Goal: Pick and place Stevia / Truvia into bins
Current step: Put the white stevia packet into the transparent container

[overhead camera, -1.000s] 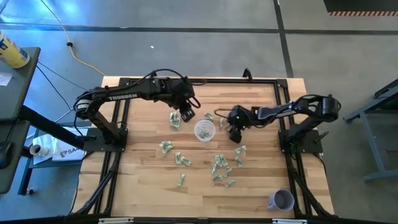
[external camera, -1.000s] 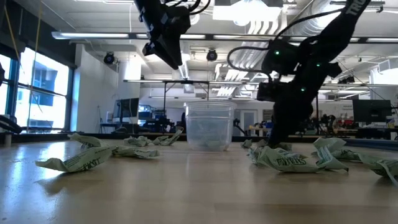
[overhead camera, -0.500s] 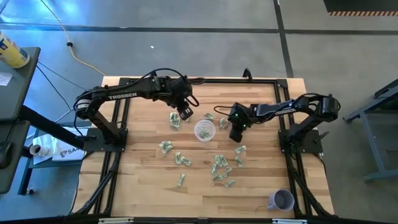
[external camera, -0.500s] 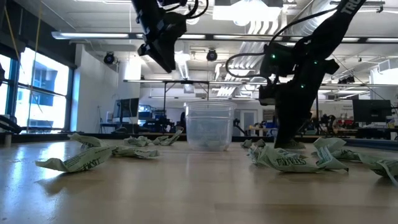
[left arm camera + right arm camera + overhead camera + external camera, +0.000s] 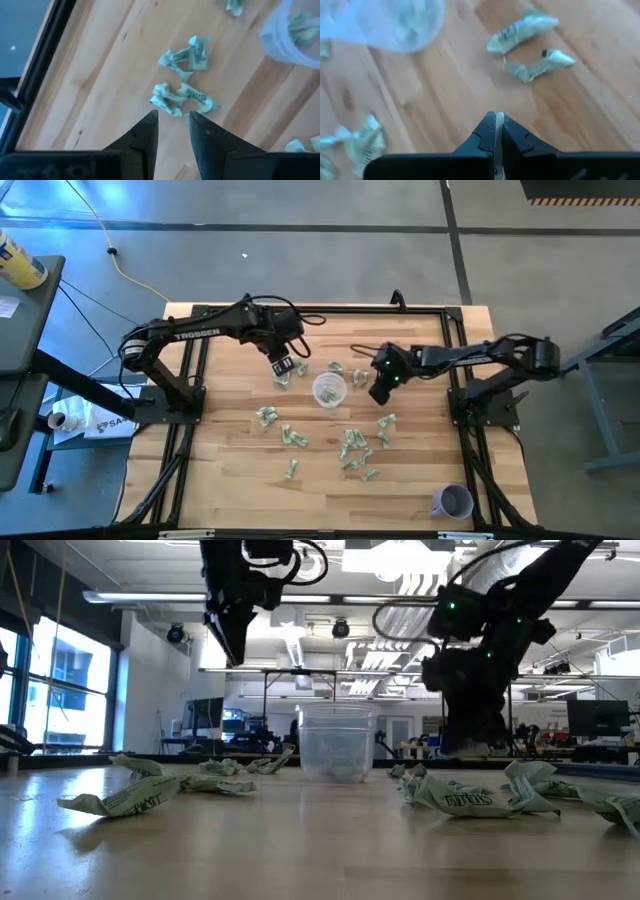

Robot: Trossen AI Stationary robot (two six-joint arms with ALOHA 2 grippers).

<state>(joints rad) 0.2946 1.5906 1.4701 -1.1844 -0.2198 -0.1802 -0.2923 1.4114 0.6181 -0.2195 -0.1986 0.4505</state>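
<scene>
**Fingers pinched a packet beside the cup**

Fingers (image 5: 485,132) of the right gripper (image 5: 381,389) pressed on a thin white packet (image 5: 498,131), raised just beside the clear cup (image 5: 329,389). Farther off, the left gripper (image 5: 283,367) hung spread over loose packets (image 5: 181,97) — green and white, on the table (image 5: 220,470).

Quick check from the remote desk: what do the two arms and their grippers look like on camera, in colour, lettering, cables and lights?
Both arms are black. The left arm carries white TROSSEN lettering and a looping black cable. The right arm shows a small green light near its wrist. Each gripper, left and right, has two dark tapered fingers.
</scene>
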